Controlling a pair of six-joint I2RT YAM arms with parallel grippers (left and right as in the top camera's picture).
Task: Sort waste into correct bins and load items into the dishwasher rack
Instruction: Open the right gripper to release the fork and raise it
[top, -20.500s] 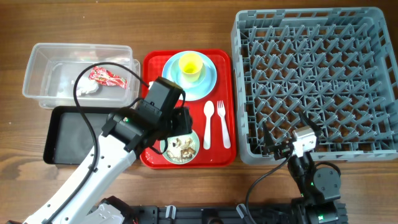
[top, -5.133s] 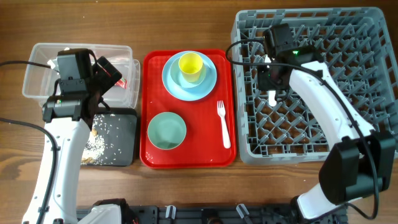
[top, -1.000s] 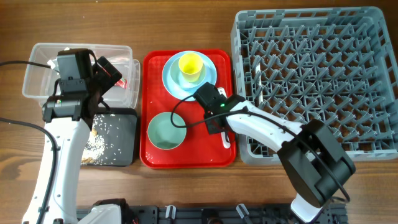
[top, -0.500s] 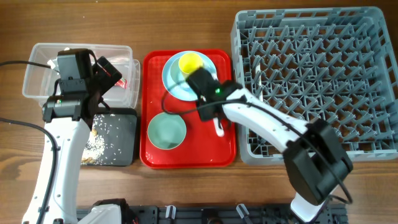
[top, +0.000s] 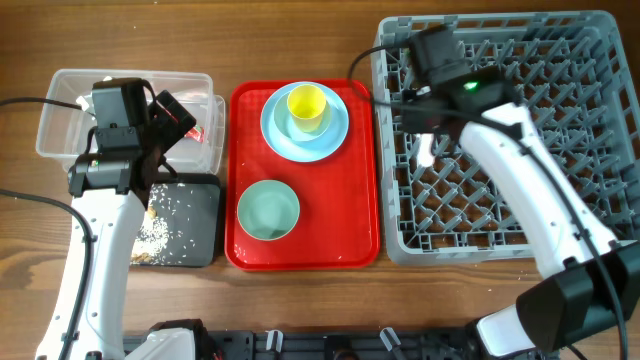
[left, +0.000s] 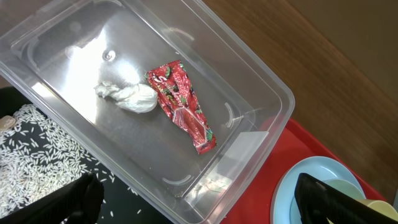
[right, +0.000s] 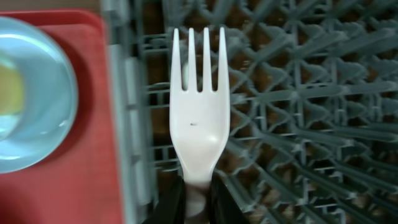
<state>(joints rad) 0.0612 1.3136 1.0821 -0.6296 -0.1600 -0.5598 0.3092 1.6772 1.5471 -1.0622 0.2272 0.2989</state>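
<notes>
Fork (right: 200, 118) is clamped by its handle in my right pincer (right: 199, 200), tines pointing ahead, hanging over the edge of the rack (right: 298, 124) nearest the red tray (right: 93, 186). My left pincer (left: 196, 208) stands wide open and empty above the clear tub (left: 264, 87). Recommendation: I carry the fork further inside the rim, lower it flat between the pegs until the lattice bears it, and only then release, lest it tip outside.

Left arm (top: 100, 250) and right arm (top: 530, 190) have white links, black joints, black cables.
</notes>
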